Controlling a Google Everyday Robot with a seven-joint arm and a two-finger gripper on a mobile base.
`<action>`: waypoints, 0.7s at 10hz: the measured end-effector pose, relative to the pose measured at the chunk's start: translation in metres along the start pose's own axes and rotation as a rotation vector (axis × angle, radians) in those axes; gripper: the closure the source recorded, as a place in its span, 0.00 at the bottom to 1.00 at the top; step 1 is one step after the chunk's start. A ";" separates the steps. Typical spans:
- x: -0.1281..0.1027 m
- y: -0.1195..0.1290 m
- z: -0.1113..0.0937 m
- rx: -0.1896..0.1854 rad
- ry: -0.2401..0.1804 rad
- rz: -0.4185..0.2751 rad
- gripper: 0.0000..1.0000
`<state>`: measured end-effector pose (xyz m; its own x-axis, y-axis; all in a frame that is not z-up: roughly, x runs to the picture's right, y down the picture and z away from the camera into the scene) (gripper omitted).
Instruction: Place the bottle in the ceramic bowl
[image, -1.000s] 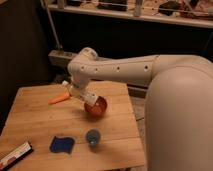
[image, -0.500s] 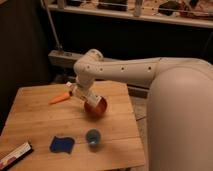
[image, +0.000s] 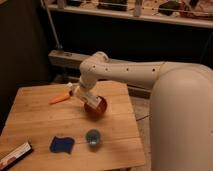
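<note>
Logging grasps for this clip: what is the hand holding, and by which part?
The bottle; by which part cannot be told. The hand is over the bowl's left rim, by the orange tool; the bottle is visible in its grip.

Pincer (image: 80, 92) low, arm (image: 130, 72) bent downward

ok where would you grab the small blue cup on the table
Grip the blue cup across its rim from straight above: it stands upright, mouth open upward, with free wood around it. The gripper is over by the ceramic bowl, so the approach looks unobstructed.
</note>
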<state>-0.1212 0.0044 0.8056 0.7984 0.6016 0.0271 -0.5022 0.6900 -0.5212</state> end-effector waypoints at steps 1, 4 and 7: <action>0.004 -0.002 0.003 -0.006 0.007 -0.001 0.77; 0.016 -0.011 0.010 -0.008 0.033 0.008 0.77; 0.023 -0.016 0.015 -0.018 0.051 0.014 0.77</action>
<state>-0.1000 0.0130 0.8274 0.8072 0.5898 -0.0232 -0.5080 0.6742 -0.5361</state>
